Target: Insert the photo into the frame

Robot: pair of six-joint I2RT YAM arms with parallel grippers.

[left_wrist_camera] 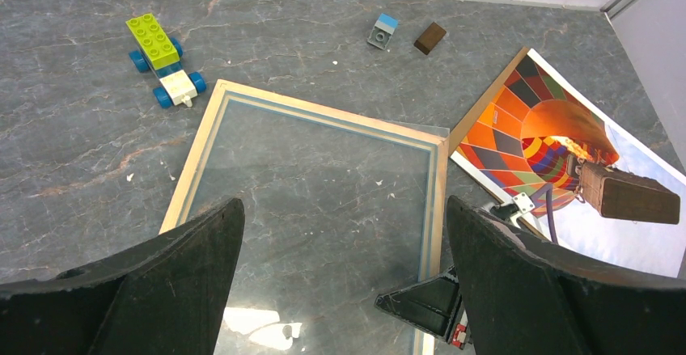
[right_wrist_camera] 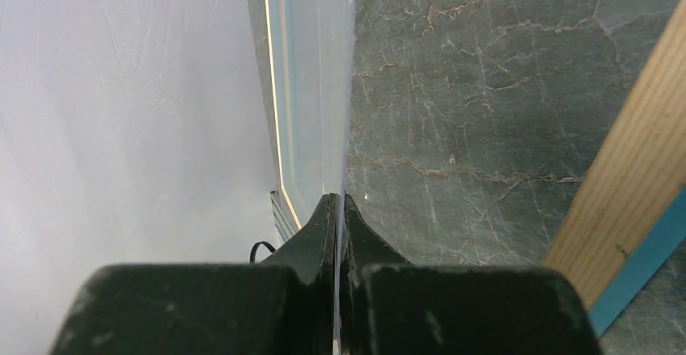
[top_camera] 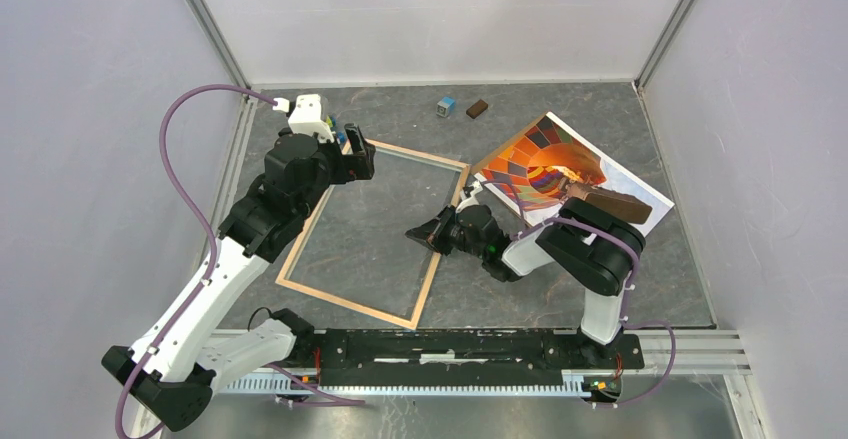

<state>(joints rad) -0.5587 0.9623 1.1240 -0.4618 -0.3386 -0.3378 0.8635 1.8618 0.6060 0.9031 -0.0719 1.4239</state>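
Right gripper is pinching the clear pane over the mid-table frame, left gripper is hovering wide open at 11 o'clock, and the photo is lying at 2 o'clock, probably light, floppy, best taken by its white border.

Pale wood edged blue on the frame. Swirling orange, red, yellow checks with white border on the photo. Dark grey marbling on the table.
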